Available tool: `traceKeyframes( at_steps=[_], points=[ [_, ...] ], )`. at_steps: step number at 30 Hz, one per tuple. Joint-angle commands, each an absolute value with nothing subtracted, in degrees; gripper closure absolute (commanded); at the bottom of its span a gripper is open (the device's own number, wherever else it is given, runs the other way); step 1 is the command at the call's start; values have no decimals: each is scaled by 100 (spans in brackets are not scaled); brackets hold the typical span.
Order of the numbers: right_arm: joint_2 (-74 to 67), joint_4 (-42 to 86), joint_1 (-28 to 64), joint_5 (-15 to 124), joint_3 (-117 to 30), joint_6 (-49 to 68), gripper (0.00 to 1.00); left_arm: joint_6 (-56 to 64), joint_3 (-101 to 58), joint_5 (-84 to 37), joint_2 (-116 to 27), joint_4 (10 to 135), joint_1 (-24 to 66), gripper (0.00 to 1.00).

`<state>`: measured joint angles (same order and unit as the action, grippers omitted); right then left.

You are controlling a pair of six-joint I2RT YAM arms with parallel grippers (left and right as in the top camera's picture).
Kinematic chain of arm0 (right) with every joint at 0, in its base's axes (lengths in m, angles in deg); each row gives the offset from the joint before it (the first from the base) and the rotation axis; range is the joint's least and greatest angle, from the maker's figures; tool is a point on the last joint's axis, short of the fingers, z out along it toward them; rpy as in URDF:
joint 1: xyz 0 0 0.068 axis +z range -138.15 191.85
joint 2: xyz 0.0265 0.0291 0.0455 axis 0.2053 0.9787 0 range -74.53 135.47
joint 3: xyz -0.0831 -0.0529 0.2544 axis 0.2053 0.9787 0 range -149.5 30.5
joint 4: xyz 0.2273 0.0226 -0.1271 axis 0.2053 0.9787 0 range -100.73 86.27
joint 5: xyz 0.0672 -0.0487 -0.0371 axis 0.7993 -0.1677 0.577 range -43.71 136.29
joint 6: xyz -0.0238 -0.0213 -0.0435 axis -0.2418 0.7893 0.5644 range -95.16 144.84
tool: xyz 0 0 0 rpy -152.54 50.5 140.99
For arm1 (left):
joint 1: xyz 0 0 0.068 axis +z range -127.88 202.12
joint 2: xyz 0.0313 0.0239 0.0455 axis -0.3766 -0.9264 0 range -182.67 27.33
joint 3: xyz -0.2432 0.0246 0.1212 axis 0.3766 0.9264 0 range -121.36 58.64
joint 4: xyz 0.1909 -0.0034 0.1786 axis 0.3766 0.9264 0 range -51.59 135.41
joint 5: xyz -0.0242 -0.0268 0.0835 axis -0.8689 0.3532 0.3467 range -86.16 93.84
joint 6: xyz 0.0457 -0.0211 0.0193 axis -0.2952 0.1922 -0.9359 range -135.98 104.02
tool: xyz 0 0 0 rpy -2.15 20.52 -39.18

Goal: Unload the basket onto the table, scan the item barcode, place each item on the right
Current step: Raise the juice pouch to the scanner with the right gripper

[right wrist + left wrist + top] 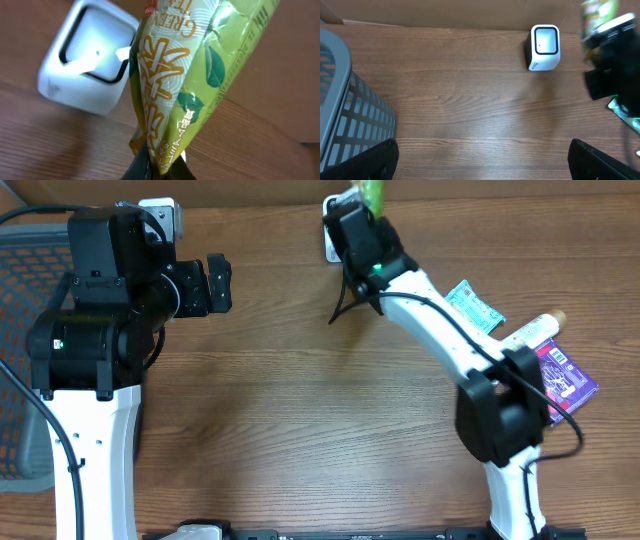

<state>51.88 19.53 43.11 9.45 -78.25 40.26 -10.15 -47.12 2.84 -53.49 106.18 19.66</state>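
Right wrist: right jaws clamp "GREEN TEA" packet (200,75) by scanner (85,62); left jaws wide.

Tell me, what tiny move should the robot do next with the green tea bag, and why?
Probably swing the green tea packet sideways, squarely in front of the scanner. The right hand pinches the packet close by, but it hangs off to the scanner's side, not across its front.
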Motion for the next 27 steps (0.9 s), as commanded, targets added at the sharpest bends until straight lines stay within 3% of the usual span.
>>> traceKeyframes(
  at_steps=[1, 9, 27],
  points=[
    [5455, 1389, 4340, 199, -8015, 5014, 96, -1085, -4760, 317, -5394, 10614, 1986, 1],
    [5824, 368, 4322, 197, -8015, 7493, 96, -1085, -4760, 317, -5394, 10614, 1986, 0],
    [5711, 587, 4292, -65, -8015, 7821, 96, -1085, -4760, 317, -5394, 10614, 1986, 0]
  ],
)
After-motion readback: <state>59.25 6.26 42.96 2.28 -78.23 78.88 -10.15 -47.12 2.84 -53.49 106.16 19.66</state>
